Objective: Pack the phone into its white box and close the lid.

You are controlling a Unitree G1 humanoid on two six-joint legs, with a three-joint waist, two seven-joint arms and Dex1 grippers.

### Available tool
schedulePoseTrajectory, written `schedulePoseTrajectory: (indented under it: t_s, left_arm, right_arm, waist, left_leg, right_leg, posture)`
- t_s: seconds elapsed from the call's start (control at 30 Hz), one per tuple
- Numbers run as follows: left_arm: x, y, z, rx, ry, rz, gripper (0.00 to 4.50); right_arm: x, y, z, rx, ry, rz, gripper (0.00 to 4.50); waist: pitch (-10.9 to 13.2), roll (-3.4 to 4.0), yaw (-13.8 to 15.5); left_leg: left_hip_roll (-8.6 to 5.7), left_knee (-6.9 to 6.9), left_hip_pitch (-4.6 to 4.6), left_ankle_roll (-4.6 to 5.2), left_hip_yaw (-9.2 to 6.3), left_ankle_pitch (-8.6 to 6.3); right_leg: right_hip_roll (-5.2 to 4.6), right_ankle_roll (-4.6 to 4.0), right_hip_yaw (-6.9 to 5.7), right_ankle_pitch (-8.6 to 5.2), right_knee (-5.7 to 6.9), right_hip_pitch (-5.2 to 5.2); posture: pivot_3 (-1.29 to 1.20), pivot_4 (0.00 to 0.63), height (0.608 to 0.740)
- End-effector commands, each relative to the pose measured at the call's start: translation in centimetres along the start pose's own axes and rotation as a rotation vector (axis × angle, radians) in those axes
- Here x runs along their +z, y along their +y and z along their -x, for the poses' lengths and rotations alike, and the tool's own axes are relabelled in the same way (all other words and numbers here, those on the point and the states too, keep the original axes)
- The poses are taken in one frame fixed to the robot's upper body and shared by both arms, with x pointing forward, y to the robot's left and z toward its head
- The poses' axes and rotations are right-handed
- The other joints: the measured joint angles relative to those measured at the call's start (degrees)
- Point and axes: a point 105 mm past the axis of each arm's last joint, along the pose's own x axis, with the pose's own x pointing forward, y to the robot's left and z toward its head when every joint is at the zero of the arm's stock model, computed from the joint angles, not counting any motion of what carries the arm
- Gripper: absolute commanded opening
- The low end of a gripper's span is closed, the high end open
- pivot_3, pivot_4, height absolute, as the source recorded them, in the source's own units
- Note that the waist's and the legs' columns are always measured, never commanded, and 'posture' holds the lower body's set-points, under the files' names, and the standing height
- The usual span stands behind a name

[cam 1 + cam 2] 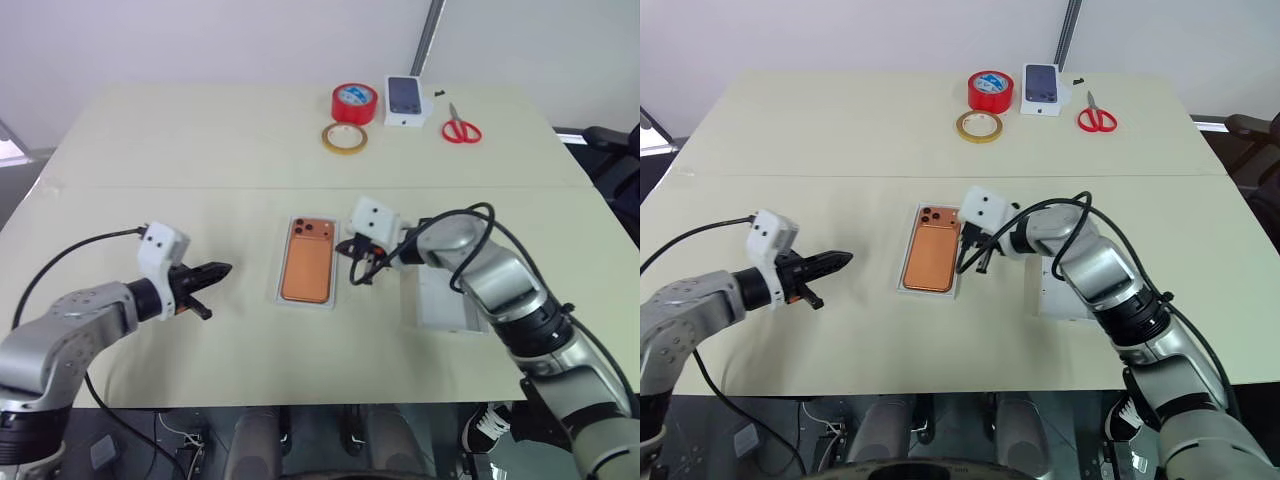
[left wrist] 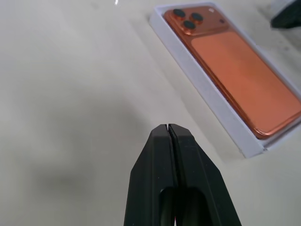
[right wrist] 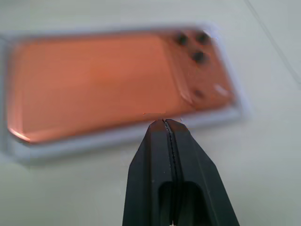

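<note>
The orange-copper phone lies face down in the shallow white box at the middle of the table, its lenses at the far end. In the right wrist view the phone looms close. My right gripper is shut and empty, its tip at the box's right rim. To the right, the white lid lies flat on the table, partly hidden under my right arm. My left gripper is shut and empty, hovering left of the box and pointing at it, a short gap away.
At the far side of the table lie a red tape roll, a tan tape ring, a small white box printed with a dark phone and red scissors. A seam crosses the tabletop.
</note>
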Motion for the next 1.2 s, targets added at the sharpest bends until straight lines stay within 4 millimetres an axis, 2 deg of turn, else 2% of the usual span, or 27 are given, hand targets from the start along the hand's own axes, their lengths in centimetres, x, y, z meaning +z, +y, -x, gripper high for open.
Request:
schedulePoseTrajectory:
  t_s: [0.03, 0.13, 0.27, 0.43, 0.6, 0.73, 0.9, 1.03, 1.2]
  left_arm:
    - [-0.4, -0.2, -2.1, 0.011, 0.076, -0.050, 0.05]
    - [-0.1, -0.3, -4.6, 0.017, 0.106, -0.069, 0.05]
    - [0.3, -1.0, -6.9, -0.018, 0.129, -0.104, 0.05]
    - [0.8, -3.4, -8.4, -0.119, 0.128, -0.132, 0.05]
    - [0.8, -6.4, -8.7, -0.248, 0.139, -0.160, 0.05]
    - [1.1, -8.7, -9.4, -0.328, 0.138, -0.169, 0.05]
    - [1.5, -12.0, -10.6, -0.444, 0.143, -0.193, 0.05]
    - [1.4, -15.9, -12.2, -0.584, 0.172, -0.216, 0.05]
    - [0.9, -18.7, -13.4, -0.672, 0.199, -0.241, 0.05]
  right_arm:
    - [-0.2, -1.1, 0.0, -0.055, 0.027, 0.055, 0.00]
    - [-0.5, -0.8, -1.1, -0.043, 0.043, 0.032, 0.00]
    - [-0.4, -0.4, -2.2, -0.028, 0.050, 0.035, 0.00]
    - [0.2, 0.5, -3.0, 0.012, 0.036, 0.055, 0.00]
    - [0.5, 1.9, -2.6, 0.056, 0.020, 0.067, 0.00]
    - [-0.1, 2.2, -1.7, 0.058, 0.036, 0.060, 0.00]
    - [-1.9, 2.6, 0.7, 0.058, 0.090, 0.053, 0.00]
    - [-4.5, 2.7, 3.7, 0.037, 0.179, 0.026, 0.00]
    - [-6.4, 2.7, 5.8, 0.009, 0.251, -0.003, 0.00]
  waist:
    - [0.00, 0.00, -0.01]
    - [0.00, 0.00, 0.00]
    - [0.00, -0.01, -0.07]
    - [-0.01, -0.01, 0.14]
    - [-0.01, -0.01, 0.21]
    - [-0.01, 0.00, 0.70]
    - [-0.01, 0.00, 2.16]
    - [-0.02, 0.01, 3.20]
    - [-0.04, 0.05, 2.90]
  left_leg:
    - [-0.01, 0.00, 0.03, -0.01, 0.03, 0.00]
    - [-0.01, 0.01, 0.07, -0.06, 0.05, 0.04]
    - [-0.01, 0.05, 0.11, -0.08, 0.04, 0.06]
    - [-0.02, 0.10, 0.11, -0.08, 0.02, 0.06]
    - [-0.01, 0.28, 0.10, 0.01, -0.02, 0.00]
    - [-0.01, 0.44, 0.09, 0.11, -0.08, -0.06]
    - [-0.07, 0.59, 0.09, 0.25, -0.13, -0.15]
    - [-0.19, 0.72, 0.08, 0.40, -0.14, -0.24]
    - [-0.26, 0.81, 0.17, 0.61, -0.27, -0.38]
  right_leg:
    - [0.00, 0.00, 0.00, 0.00, 0.07, 0.00]
    - [0.01, 0.04, 0.00, -0.02, 0.28, -0.03]
    - [0.03, 0.09, 0.00, -0.04, 0.42, -0.03]
    - [0.02, 0.13, 0.00, -0.06, 0.44, 0.01]
    - [0.00, 0.16, 0.00, -0.09, 0.45, 0.12]
    - [-0.01, 0.21, -0.02, -0.12, 0.45, 0.23]
    - [-0.09, 0.22, -0.07, -0.16, 0.38, 0.41]
    - [-0.22, 0.19, -0.10, -0.26, 0.33, 0.50]
    - [-0.35, 0.15, -0.11, -0.37, 0.24, 0.65]
  posture:
    - [0.00, 0.150, 0.740]
    - [0.00, 0.150, 0.740]
    - [0.00, 0.150, 0.740]
    - [0.00, 0.150, 0.740]
    - [0.00, 0.150, 0.740]
    - [0.00, 0.150, 0.740]
    - [0.00, 0.150, 0.740]
    - [0.00, 0.150, 0.740]
    - [0.00, 0.150, 0.740]
